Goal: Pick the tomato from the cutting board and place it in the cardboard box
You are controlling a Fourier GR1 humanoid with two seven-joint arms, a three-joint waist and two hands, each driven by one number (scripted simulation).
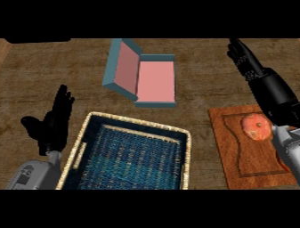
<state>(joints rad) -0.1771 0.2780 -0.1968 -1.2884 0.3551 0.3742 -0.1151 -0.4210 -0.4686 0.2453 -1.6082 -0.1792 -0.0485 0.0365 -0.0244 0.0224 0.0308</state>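
Note:
An orange-red tomato [256, 126] lies on the brown cutting board [241, 156] at the right. My right hand [247, 60] stretches past the board toward the far right, fingers straight and open, holding nothing; its black wrist passes just right of the tomato. The box [153, 82] stands at the upper middle, blue-grey outside and pink inside, with its lid raised on the left. At the left my left hand [52, 124] rests open, fingers up.
A blue woven basket [93, 133] with a pale rim sits at the lower middle, between my two forearms. The wooden counter top [40, 75] spreads around everything. A dark object [37, 40] shows at the far left edge.

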